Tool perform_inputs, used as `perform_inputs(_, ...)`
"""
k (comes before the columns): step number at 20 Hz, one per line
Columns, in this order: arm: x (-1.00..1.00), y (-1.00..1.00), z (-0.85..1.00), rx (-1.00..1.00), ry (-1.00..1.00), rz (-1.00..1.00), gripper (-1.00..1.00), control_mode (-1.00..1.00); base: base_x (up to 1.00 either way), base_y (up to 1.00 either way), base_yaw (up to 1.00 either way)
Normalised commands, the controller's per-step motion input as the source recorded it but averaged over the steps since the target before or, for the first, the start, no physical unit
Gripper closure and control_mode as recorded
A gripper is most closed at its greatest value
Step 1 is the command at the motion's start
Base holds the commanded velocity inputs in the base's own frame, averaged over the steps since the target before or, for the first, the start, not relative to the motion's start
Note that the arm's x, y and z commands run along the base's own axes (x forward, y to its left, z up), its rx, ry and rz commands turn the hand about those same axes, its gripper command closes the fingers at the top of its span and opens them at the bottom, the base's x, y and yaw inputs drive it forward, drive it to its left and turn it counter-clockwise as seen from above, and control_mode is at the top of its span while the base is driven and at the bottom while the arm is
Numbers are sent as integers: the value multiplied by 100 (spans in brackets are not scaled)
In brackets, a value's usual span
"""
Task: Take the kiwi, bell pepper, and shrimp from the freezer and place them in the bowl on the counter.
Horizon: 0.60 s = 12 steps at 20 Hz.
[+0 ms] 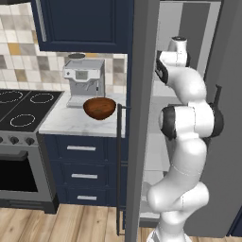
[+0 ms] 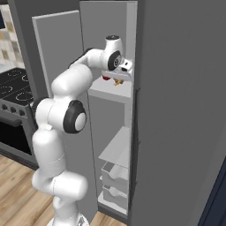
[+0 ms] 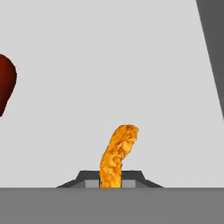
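Note:
The orange shrimp (image 3: 117,153) lies flat on the white freezer shelf (image 2: 112,91), its lower end between my two dark fingertips (image 3: 89,183). My gripper (image 3: 110,182) is shut on the shrimp, both tips pressed to its sides. The glossy red bell pepper (image 3: 6,83) lies at the left edge of the hand view, apart from the shrimp; it also peeks out under the hand (image 2: 106,78). The kiwi is out of view. The reddish-brown bowl (image 1: 99,108) sits on the white counter (image 1: 66,123), left of the freezer (image 2: 115,132).
The open grey freezer door (image 1: 142,118) with its dark vertical handle (image 1: 118,170) stands between the arm and the counter. A coffee machine (image 1: 84,82) is behind the bowl, a black stovetop (image 1: 23,108) to the left. Lower freezer drawers (image 2: 115,174) sit below.

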Motion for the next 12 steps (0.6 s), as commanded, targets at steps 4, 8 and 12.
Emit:
perform_inputs(4, -100, -22, 19, 0, -41, -9, 100, -100, 0, 0, 0)
perform_inputs(8, -100, -1, 2, 0, -36, -9, 100, -100, 0, 0, 0)
perform_inputs(12, -100, 0, 14, 0, -27, -7, 100, -100, 0, 0, 0)
